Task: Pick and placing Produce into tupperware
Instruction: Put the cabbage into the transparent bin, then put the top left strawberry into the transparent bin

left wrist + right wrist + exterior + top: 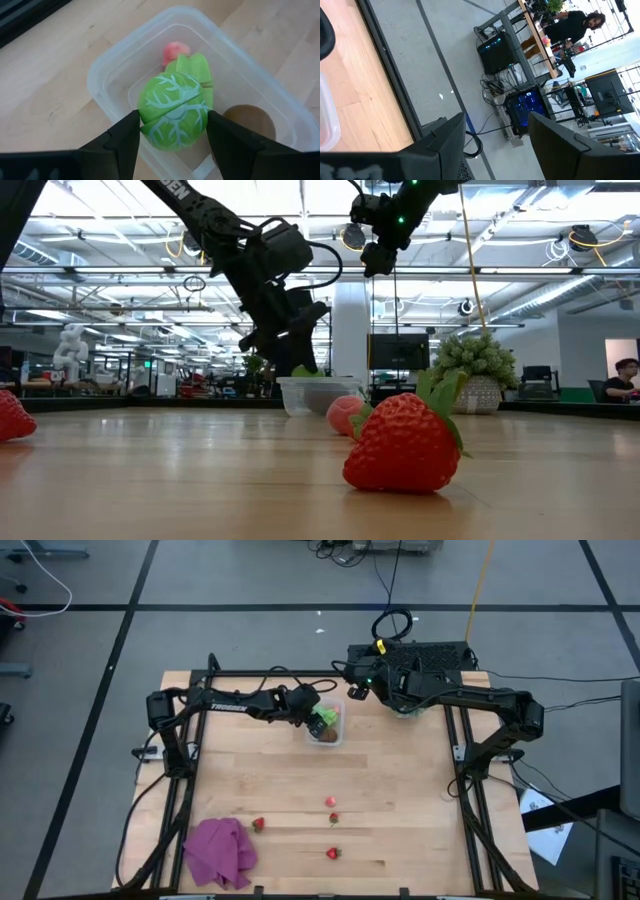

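The clear tupperware point(327, 732) stands on the table at the far middle. In the left wrist view it point(107, 75) holds a pink piece point(176, 50), a light green piece point(194, 67) and a brown kiwi-like piece point(250, 122). My left gripper point(172, 135) hangs over its opening, shut on a round green cabbage-like piece point(172, 112). My right gripper point(492, 135) is raised behind the tupperware, open, with nothing between its fingers. Several red strawberries point(334, 819) lie on the near half of the table. My left gripper pinches the green piece by its two opposite sides point(145, 125) between its two fingers. The fingers slant down from the table's left. The piece hangs over the tupperware's opening, its veined face toward the wrist camera. Whether it touches anything inside, I cannot tell.
A purple cloth point(220, 852) lies at the near left corner. A spiky pale-green plant point(478, 370) in a pot stands at the far right, below the right arm. One strawberry point(405, 445) lies close before the low camera. Bare wood lies between the tupperware and the strawberries.
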Available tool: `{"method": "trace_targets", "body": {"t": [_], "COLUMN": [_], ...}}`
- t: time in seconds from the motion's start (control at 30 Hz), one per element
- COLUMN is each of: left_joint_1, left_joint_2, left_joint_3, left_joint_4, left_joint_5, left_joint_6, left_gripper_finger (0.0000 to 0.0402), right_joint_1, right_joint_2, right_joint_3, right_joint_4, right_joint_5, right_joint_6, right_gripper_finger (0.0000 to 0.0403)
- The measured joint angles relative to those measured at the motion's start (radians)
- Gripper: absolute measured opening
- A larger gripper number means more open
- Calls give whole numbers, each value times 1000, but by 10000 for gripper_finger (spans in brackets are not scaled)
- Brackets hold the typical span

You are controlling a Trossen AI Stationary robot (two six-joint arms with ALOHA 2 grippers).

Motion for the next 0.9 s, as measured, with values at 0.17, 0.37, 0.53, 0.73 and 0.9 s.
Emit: {"method": "trace_targets", "body": {"t": [0.17, 0.37, 0.53, 0.73, 0.9], "left_joint_1": [1, 2, 9, 15, 15], "left_joint_2": [0, 0, 0, 0, 0], "left_joint_3": [0, 0, 0, 0, 0], "left_joint_4": [2, 11, 33, 51, 70], "left_joint_5": [19, 20, 31, 36, 36], "left_joint_6": [-6, -7, -10, -14, -2], "left_gripper_finger": [210, 221, 249, 274, 282], "right_joint_1": [0, 0, 0, 0, 0], "right_joint_2": [0, 0, 0, 0, 0], "right_joint_3": [0, 0, 0, 0, 0], "right_joint_4": [0, 0, 0, 0, 0], "right_joint_5": [0, 0, 0, 0, 0], "right_joint_6": [0, 0, 0, 0, 0], "right_gripper_finger": [203, 203, 203, 203, 203]}}
